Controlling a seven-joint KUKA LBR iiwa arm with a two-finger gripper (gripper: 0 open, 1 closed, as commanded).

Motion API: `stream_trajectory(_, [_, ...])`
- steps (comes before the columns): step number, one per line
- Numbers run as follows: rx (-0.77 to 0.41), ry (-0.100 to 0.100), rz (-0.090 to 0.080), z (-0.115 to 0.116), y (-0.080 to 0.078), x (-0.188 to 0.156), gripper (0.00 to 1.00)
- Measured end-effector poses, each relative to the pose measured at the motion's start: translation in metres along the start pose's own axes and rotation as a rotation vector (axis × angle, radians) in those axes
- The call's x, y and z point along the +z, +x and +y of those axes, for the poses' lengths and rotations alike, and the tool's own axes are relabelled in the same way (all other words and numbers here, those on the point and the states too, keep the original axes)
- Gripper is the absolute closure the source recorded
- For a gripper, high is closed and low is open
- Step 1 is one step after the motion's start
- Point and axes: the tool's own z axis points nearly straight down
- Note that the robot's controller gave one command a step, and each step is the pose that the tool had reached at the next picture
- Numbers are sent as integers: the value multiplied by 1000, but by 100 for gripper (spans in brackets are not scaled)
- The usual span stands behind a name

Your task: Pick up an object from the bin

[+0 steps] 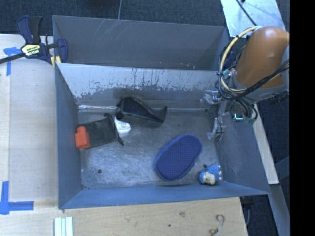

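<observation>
**Gripper (216, 131) being held by the right wall of the bin (142, 43)**

The gripper is being held low at the right side of the grey metal bin, close beside the right wall and roughly midway between the back and front walls. It is being carried beneath the arm's orange cover (263, 53), beside which yellow and black cables (227, 58) are looping. Whether it is set wide or narrow cannot be told from this angle.

Two things are lying nearest to it. A blue oval pad (178, 156) with a finely textured face is lying flat on the floor, to the gripper's left and toward the front, apart from it. A small blue-and-cream toy (210, 175) is lying in the front right corner, just beside the pad's right end and near the front wall.

The other things are lying well apart from the gripper, on the left half of the floor. A black wedge-shaped object (142, 111) is resting near the back wall. A dark flat piece (104, 131) is lying to its left, with an orange block (82, 137) touching its left end and a small white object (123, 128) at its right edge.
</observation>
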Motion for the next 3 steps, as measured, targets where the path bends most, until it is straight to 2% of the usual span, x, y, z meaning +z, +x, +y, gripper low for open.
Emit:
stream_trajectory(1, [-290, 1, -3, 25, 39, 98, 0])
stream_trajectory(2, [-292, 4, -11, 25, 37, 93, 100])
stream_trajectory(3, [-347, 5, -16, 14, 26, -10, 100])
